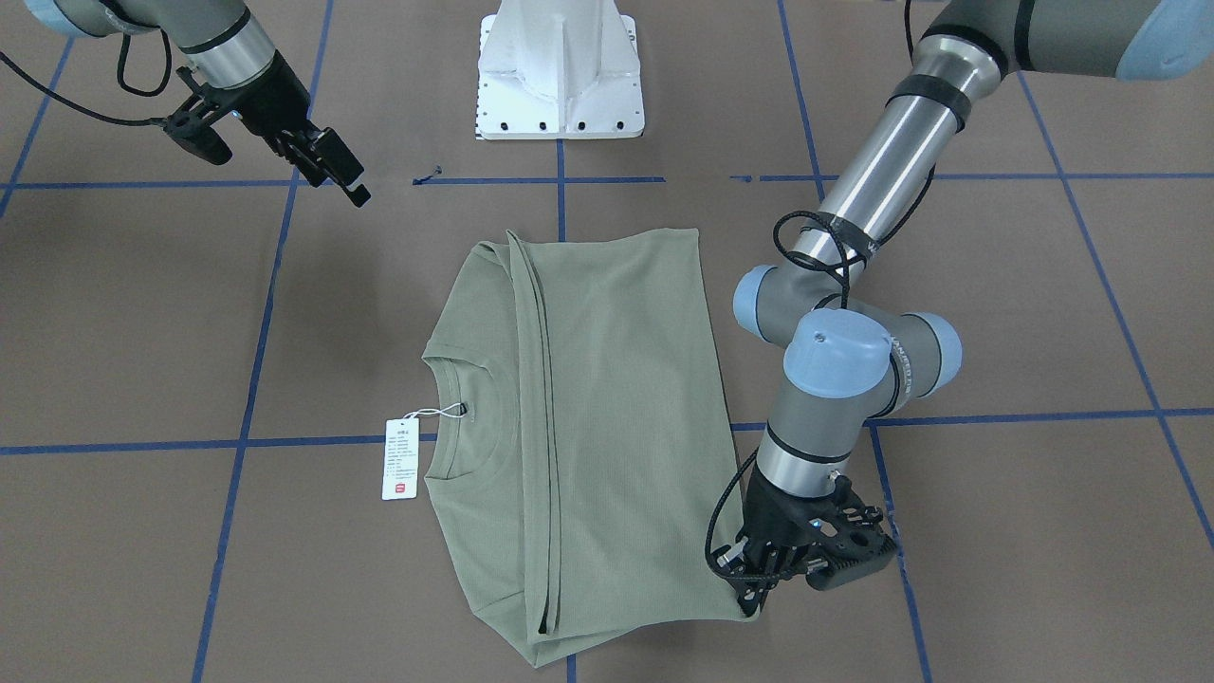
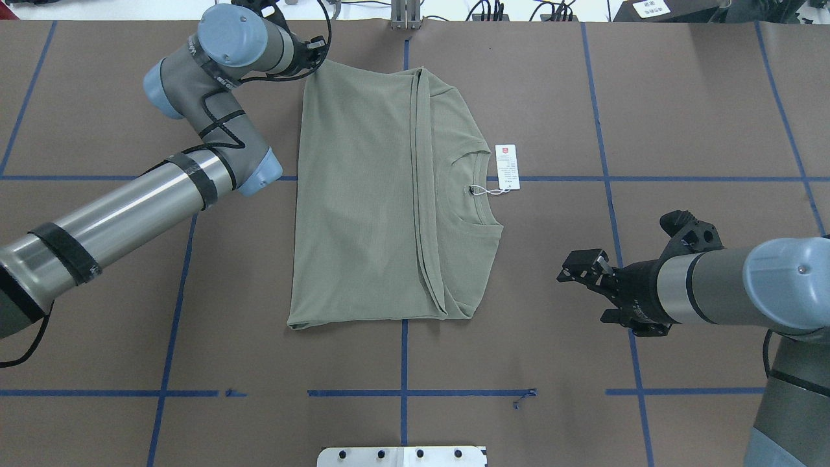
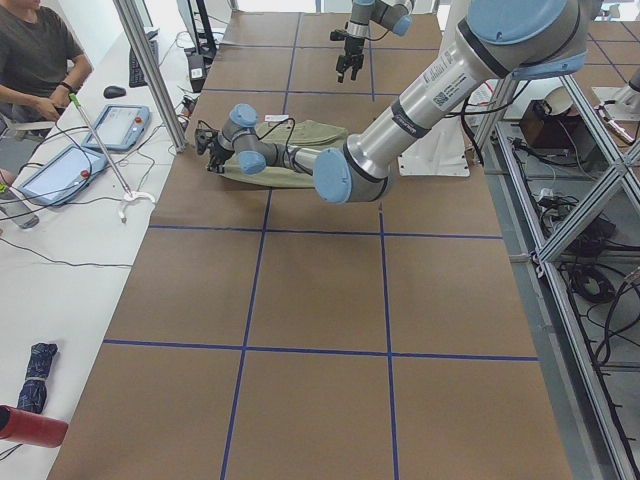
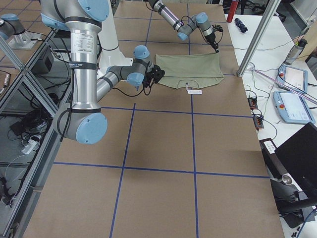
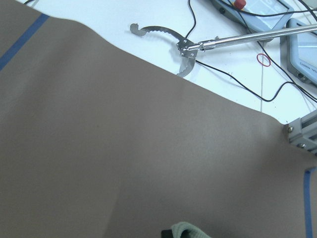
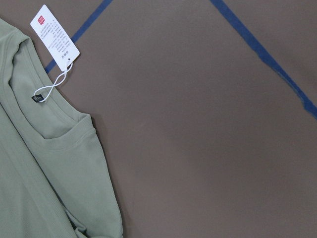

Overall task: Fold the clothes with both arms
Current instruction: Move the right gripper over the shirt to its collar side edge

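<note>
Table: brown top point(image 2: 681, 97) with blue tape lines; the shirt lies flat near its middle.

Shirt: the sage-green shirt point(image 2: 363, 194) is already part-folded, with a layer doubled over the body. Its neckline point(image 2: 470, 188) faces my right side and the plain edge faces my left. The long axis runs straight away from the robot toward the operators' side.

Left arm: my left arm point(image 2: 130, 207) reaches out to the shirt's far corner on the left side.

Right arm: my right arm point(image 2: 746, 285) hangs off the collar side, well apart from the cloth.

Left gripper: the left gripper point(image 1: 759, 579) is touching that far corner. A sliver of green shows in its wrist view, and it is clamped.

Right gripper: the right gripper point(image 2: 593, 290) is spread and empty, its tips pointing toward the shirt's near shoulder.

Hang tag: the white tag point(image 2: 506, 167) lies on the table just beside the neckline.

Key relation: the left is the nearer arm. I judge the right must cross the gap leftward before both can fold across the long axis.
</note>
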### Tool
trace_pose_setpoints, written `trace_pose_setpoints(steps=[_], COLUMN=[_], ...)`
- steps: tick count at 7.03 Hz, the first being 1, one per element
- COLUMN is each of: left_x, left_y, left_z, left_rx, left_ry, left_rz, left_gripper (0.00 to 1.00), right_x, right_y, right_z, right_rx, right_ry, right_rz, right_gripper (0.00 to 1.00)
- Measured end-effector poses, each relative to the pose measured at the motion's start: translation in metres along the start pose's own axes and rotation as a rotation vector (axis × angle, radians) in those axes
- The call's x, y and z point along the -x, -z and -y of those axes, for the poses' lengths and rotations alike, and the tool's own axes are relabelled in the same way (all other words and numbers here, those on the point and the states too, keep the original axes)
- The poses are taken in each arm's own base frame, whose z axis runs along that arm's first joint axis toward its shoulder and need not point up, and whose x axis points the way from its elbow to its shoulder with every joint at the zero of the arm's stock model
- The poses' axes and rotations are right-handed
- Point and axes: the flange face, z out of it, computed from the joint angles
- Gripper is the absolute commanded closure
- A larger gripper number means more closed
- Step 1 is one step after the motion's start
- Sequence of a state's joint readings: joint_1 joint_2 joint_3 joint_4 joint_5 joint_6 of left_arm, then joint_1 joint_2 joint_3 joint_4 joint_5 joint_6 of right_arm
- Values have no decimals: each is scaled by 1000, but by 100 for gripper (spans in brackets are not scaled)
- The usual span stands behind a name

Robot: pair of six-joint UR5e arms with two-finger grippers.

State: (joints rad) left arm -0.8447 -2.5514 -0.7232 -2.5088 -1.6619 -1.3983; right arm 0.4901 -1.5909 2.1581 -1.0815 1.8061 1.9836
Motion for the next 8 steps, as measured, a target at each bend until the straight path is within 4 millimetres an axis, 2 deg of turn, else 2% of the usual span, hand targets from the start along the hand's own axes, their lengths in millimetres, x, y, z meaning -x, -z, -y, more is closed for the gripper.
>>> trace_pose_setpoints(steps=[2,3,5,6,7,8], left_x=[-2,5,49,67,82,97], left_y=[-4,7,47,60,66,69], left_z=[4,0,-21,-27,-31,-35], left_rx=[-15,-13,59,85,96,101], left_ry=[-38,-50,-64,-66,-67,-67], left_rz=[-8,-38,-115,-132,-134,-130], left_gripper=[54,54,54,54,54,54], right_x=[22,42,96,129,157,173], right_y=[-11,-26,-57,-70,-83,-97], right_z=[0,-2,-19,-36,-52,-63], right_rx=[-9,-14,-19,-25,-24,-16], right_ry=[0,6,134,275,433,582], right_rz=[31,46,27,-23,-79,-117], right_gripper=[0,0,0,0,0,2])
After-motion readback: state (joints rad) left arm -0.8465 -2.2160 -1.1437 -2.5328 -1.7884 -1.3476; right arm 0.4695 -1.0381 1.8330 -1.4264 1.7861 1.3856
